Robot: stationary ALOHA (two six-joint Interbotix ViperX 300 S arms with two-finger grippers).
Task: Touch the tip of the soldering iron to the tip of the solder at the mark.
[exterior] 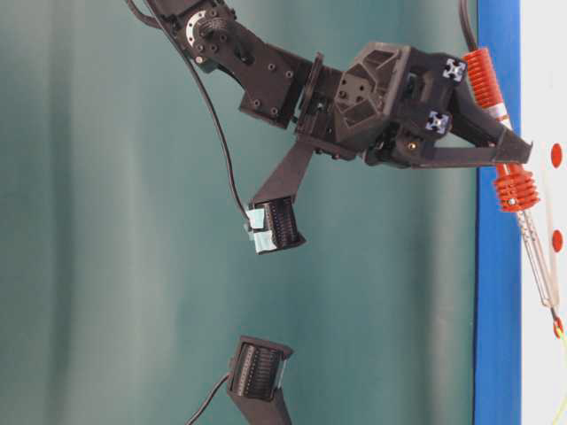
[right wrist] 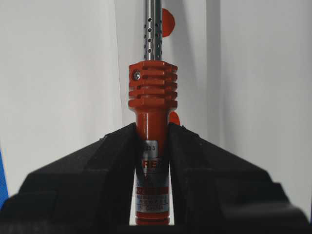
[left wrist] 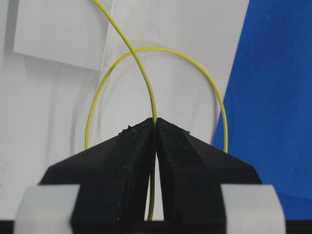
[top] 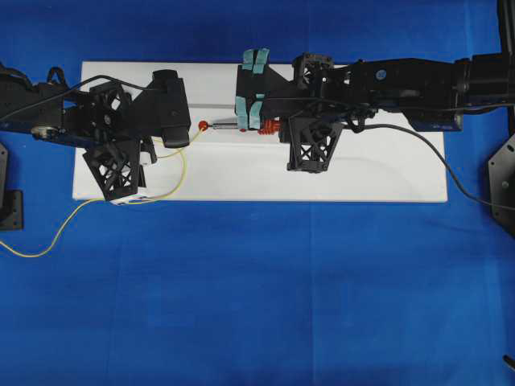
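The right gripper (right wrist: 152,146) is clamped on the soldering iron (right wrist: 152,105) (orange handle), shaft over the white board (top: 362,181) toward a red mark (top: 203,125). The left gripper (left wrist: 155,127) pinches the solder (left wrist: 146,78), looping there.

One camera looks straight down on the white board (top: 386,173) from afar, another sits low at table level, turned sideways, and two wrist cameras peer closely along their jaws, sharing that board.
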